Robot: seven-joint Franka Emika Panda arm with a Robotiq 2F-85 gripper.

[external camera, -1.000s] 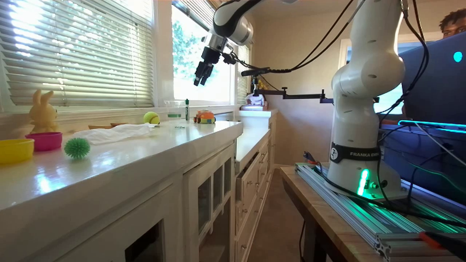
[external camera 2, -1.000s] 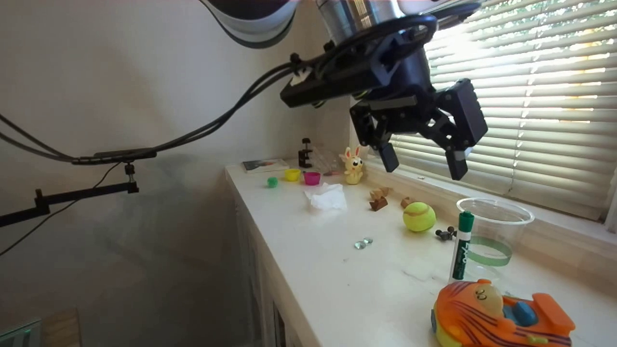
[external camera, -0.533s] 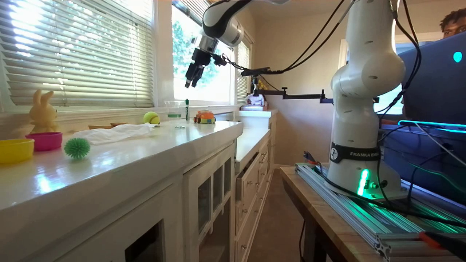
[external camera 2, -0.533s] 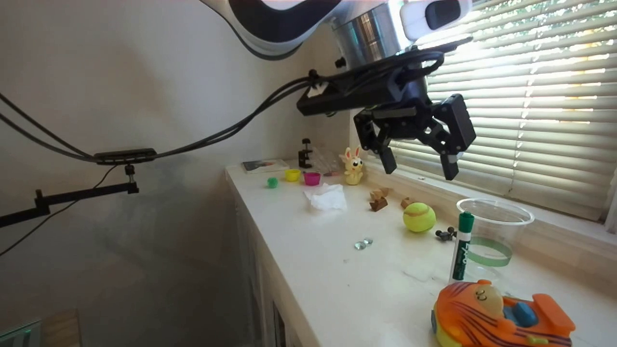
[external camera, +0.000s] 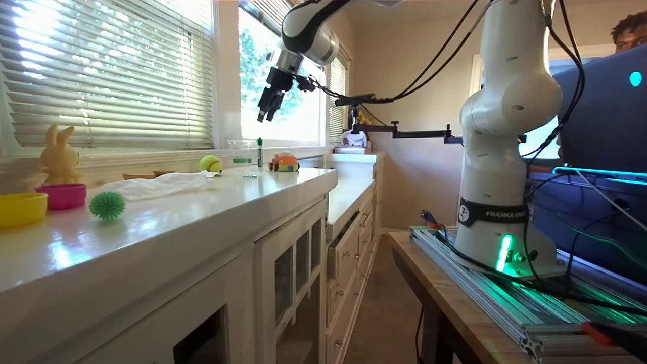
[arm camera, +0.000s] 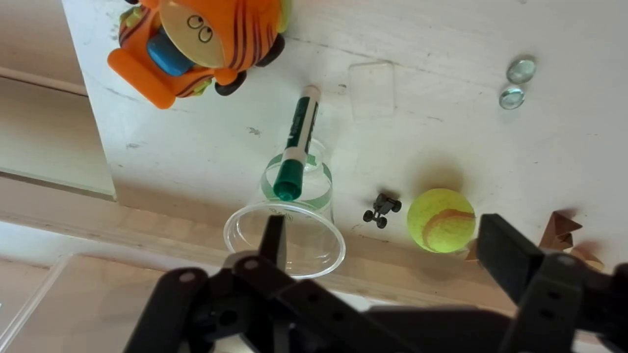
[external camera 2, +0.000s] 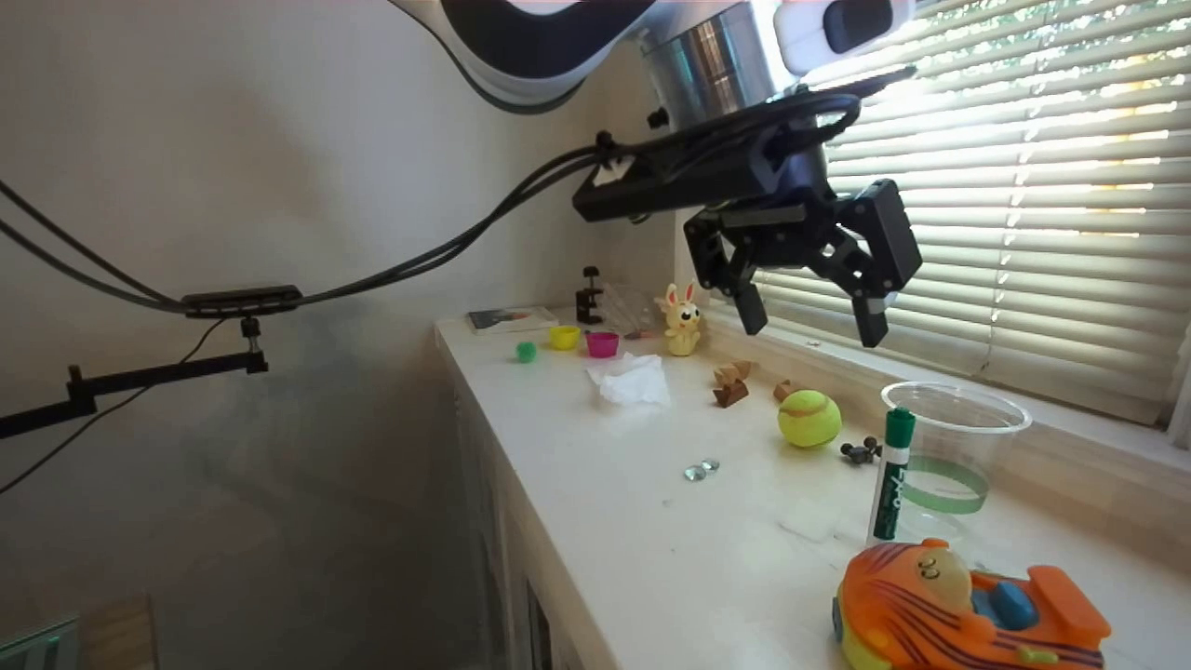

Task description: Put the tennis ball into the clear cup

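Observation:
The yellow-green tennis ball (external camera 2: 809, 419) rests on the white counter, left of the clear cup (external camera 2: 986, 456) in this exterior view. The ball (external camera: 210, 163) and cup (external camera: 242, 151) also show in the other angle. In the wrist view the ball (arm camera: 441, 220) lies between the fingers' lines of sight, nearer the right finger. The cup (arm camera: 314, 245) stands upright and empty, partly behind the left finger. A green-capped marker (arm camera: 297, 142) stands upright in front of the cup. My gripper (external camera 2: 811, 324) is wide open and empty, well above the counter and ball; it also shows in an exterior view (external camera: 265, 115).
A tiny dark toy car (arm camera: 381, 210) sits between ball and cup. An orange toy car (external camera 2: 968, 605), glass beads (arm camera: 521, 71), brown pieces (external camera 2: 730, 391) and a white tissue (external camera 2: 631, 380) lie around. Farther off are pink (external camera 2: 602, 344) and yellow cups (external camera 2: 564, 338). The window wall runs behind.
My gripper has moved along the counter, away from the orange toy car, mostly in the first half second, and has stayed nearly still since. It remains open. The ball and cup have not moved.

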